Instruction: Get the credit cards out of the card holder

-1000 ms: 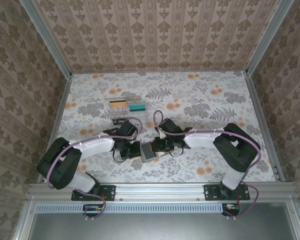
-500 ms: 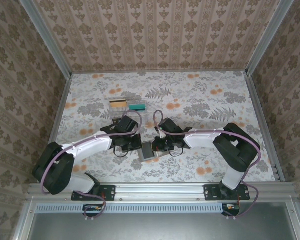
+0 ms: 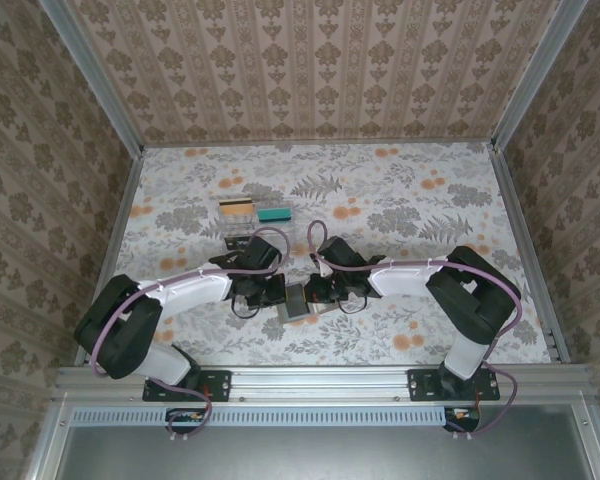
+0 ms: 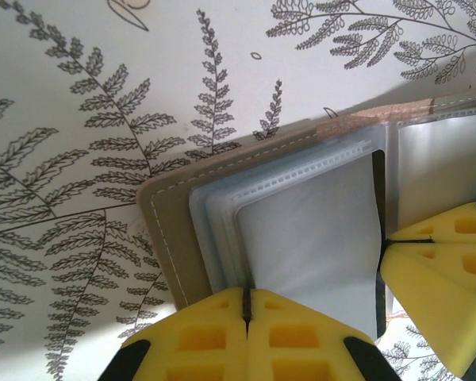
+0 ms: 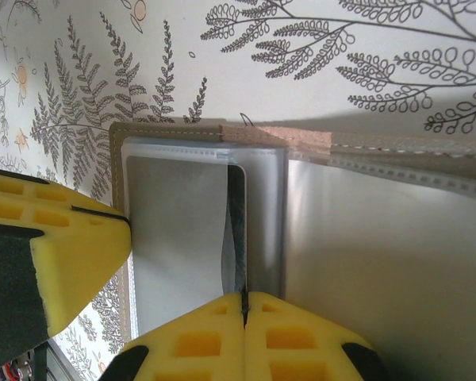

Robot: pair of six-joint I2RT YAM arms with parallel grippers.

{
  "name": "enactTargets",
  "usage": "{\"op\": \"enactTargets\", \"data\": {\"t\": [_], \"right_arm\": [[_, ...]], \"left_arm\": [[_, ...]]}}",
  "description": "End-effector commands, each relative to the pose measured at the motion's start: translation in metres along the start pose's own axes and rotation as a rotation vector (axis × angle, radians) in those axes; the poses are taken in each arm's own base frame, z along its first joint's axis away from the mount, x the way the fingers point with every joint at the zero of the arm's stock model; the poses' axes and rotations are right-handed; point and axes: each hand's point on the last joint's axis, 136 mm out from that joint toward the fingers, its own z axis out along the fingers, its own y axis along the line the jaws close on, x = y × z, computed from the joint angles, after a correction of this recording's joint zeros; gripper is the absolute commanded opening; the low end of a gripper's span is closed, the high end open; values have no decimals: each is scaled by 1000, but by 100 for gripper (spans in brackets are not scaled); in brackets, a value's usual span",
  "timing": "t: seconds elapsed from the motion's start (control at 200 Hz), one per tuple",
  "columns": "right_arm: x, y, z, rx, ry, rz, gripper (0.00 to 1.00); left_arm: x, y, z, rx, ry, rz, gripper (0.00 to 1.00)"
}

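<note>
The left gripper (image 4: pixel 246 300) pinched the card holder (image 4: pixel 163 230) at its outer edge, seemingly steadying it; the right gripper (image 5: pixel 243 303) clamped its middle leaf, probably opening a slot.

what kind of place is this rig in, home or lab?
Likely a lab test cell dressed as a home: wallpapered walls on aluminium frame posts, a floral-print table, and a left arm and right arm bolted to a rail, working a card holder.

Clear tray (image 3: pixel 238 241) on floral table (image 3: pixel 430 200); patterned walls (image 3: pixel 320 70).
</note>
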Motion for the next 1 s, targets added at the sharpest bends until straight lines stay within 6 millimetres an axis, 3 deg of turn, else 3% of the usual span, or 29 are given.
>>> {"op": "enactTargets", "data": {"t": [0.0, 0.065, 0.16, 0.285, 0.38, 0.67, 0.995], "right_arm": [[4, -1, 3, -21, 11, 21, 10], [3, 0, 4, -26, 13, 25, 16], [3, -2, 4, -27, 11, 32, 17], [3, -4, 4, -38, 10, 46, 11], [4, -6, 2, -37, 8, 52, 0], [-1, -23, -13, 17, -49, 75, 0], [0, -29, -19, 31, -60, 80, 0]], "left_arm": [[8, 7, 11, -25, 26, -15, 0], [10, 8, 13, -29, 34, -12, 0], [12, 7, 15, -31, 39, -7, 0], [12, 7, 15, -37, 40, -4, 0], [11, 7, 14, -38, 35, 2, 0], [9, 11, 8, -67, 23, 27, 0], [7, 10, 4, -65, 8, 36, 0]]}}
